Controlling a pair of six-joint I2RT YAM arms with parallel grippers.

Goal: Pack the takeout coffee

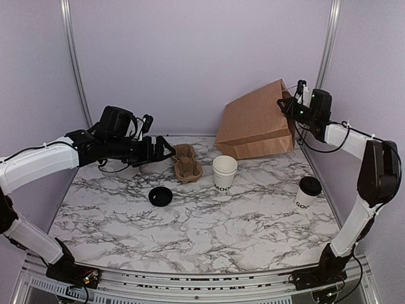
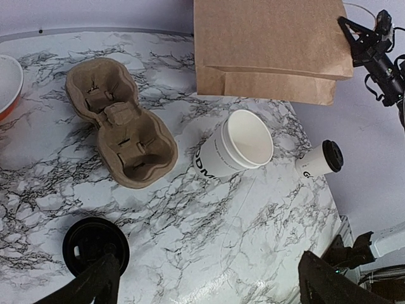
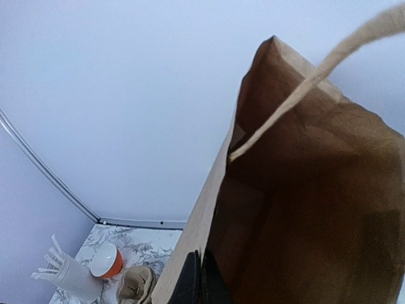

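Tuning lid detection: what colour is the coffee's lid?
The lid is black, on the white cup; clearest in the left wrist view.

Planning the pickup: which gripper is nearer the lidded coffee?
Right. The right gripper grips the bag behind the coffee; the left gripper is across the table, by the carrier.

L arm comes in from the left, elbow bent, forearm approx level above the surface (image 1: 209, 228), wrist pointing right. The left pincer (image 1: 161, 151) has jaws spread wide w/ nothing btwn them. R arm climbs steeply from its base, forearm stretched back & leftward, held high. The right pincer (image 1: 283, 101) is pinched tight on the top rim of the paper bag (image 1: 256, 123).
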